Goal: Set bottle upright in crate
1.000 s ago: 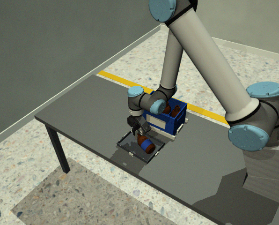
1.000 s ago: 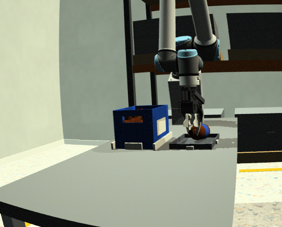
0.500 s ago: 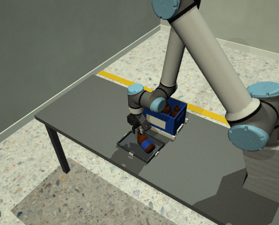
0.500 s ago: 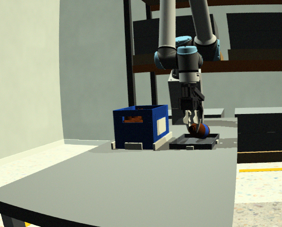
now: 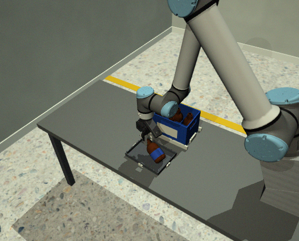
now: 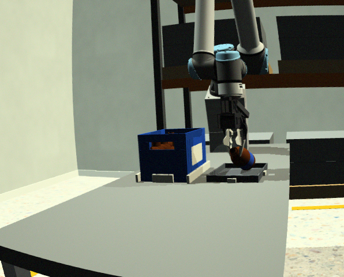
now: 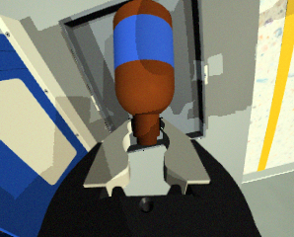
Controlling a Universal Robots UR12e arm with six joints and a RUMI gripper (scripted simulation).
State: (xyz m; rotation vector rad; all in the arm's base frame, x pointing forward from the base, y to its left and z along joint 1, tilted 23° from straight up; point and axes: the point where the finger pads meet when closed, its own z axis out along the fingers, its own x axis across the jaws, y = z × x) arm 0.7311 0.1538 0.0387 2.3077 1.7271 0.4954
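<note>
A brown bottle [image 5: 154, 150] with a blue label hangs tilted over the dark tray [image 5: 150, 157], its neck up and its base low over the tray. My gripper [image 5: 147, 136] is shut on the bottle's neck. In the wrist view the fingers clamp the neck and the bottle's body [image 7: 143, 59] points away over the tray. In the exterior view the bottle [image 6: 241, 157] is lifted at the neck end above the tray [image 6: 237, 172]. The blue crate [image 5: 177, 123] stands just behind the tray, to the left of it in the exterior view [image 6: 172, 153].
The crate holds other brown bottles [image 5: 183, 116]. It sits on a pale base [image 5: 182, 143]. The tray lies near the table's front edge. A yellow floor line [image 5: 170, 101] runs behind the table. Shelving [image 6: 285, 59] stands beyond the table.
</note>
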